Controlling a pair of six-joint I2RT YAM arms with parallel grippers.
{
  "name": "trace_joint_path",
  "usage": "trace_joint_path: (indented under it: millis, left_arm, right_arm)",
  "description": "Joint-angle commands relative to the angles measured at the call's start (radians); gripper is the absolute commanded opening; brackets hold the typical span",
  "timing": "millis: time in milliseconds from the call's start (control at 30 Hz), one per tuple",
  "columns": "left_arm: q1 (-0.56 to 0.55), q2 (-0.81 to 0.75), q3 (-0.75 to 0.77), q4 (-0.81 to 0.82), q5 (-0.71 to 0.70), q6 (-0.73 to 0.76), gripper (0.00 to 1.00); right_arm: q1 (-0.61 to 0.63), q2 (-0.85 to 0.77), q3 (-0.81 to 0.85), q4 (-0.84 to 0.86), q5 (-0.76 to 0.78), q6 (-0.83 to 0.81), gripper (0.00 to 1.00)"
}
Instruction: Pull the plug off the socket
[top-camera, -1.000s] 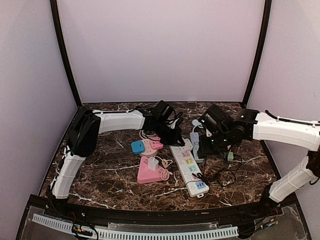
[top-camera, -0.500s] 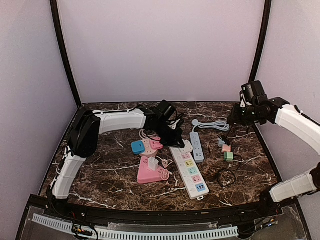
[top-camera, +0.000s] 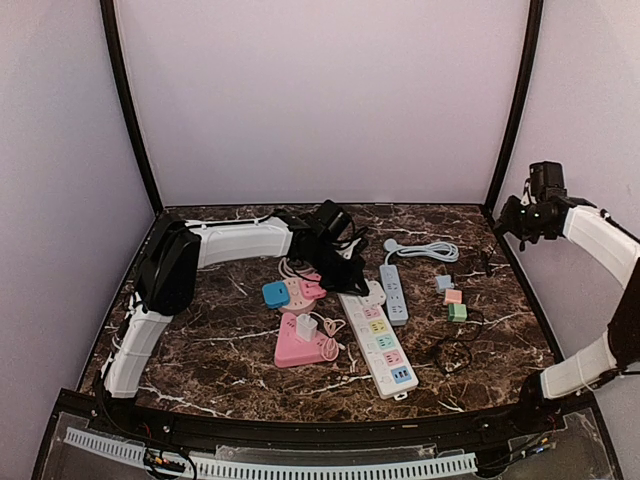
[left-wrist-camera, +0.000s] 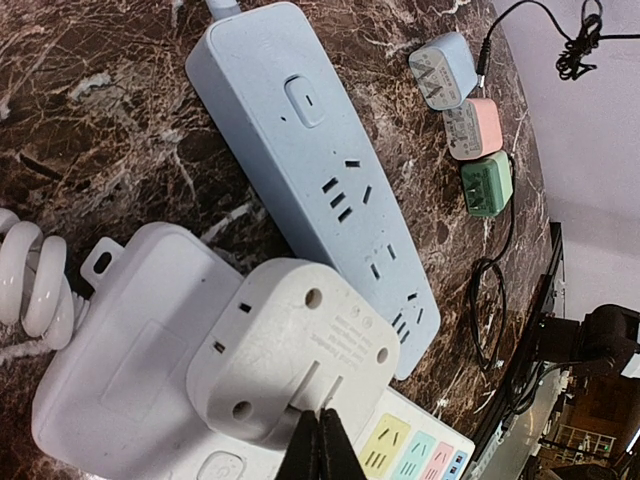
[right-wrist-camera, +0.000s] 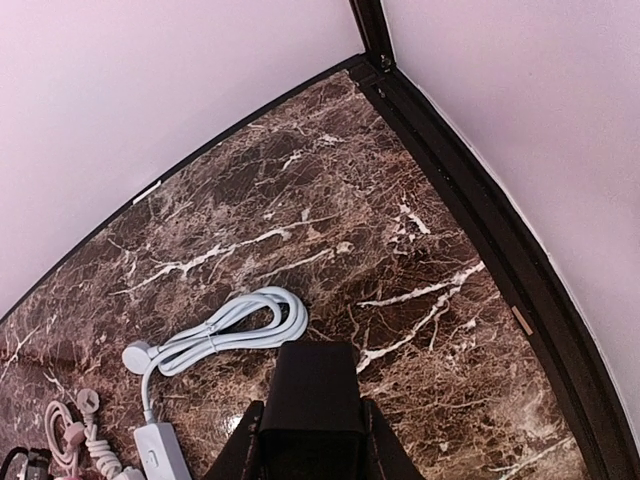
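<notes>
Brown marble-patterned table (top-camera: 220, 350) carries several power strips. The right gripper (top-camera: 513, 218) is high above the far right corner of the table, well apart from everything lying on it. In the right wrist view its two fingers (right-wrist-camera: 252, 440) are clenched on a black plug (right-wrist-camera: 315, 395), which sits squarely between them. Below it on the table lies a coiled pale blue cable (right-wrist-camera: 235, 325). This cable belongs to the pale blue power strip (top-camera: 393, 292), which lies near the middle of the table.

The left gripper (top-camera: 348, 270) is low at the centre of the table, just left of this strip. In the left wrist view its fingertips (left-wrist-camera: 320, 450) are pressed together with nothing between them, and they touch a white cube adapter (left-wrist-camera: 290, 350). The adapter stands on the far end of a long white strip with coloured sockets (top-camera: 378, 340).

Right of the pale blue strip three small chargers lie in a row: a grey-blue one (top-camera: 444, 283), a pink one (top-camera: 453, 296) and a green one (top-camera: 457, 312). A thin black cable (top-camera: 450, 350) curls near them. At the left lies a pink triangular strip (top-camera: 300, 350).
</notes>
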Motion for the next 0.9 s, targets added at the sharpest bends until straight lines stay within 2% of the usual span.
trace_joint_path:
  millis: [0,300,867]
  left_arm:
    - [-0.015,-0.016,0.004,-0.082,-0.004,0.012,0.02]
    - [-0.015,-0.016,0.002,-0.083,-0.004,0.01,0.02]
    - [-0.014,-0.016,0.001,-0.073,0.0,0.005,0.02]
  right_arm:
    - [-0.058,0.072,-0.033,0.111,-0.128,-0.003,0.15]
    - [-0.087,0.24,-0.008,0.179,-0.153,-0.004,0.15]
    - [-0.168,0.39,0.091,0.181,-0.143,-0.061,0.16]
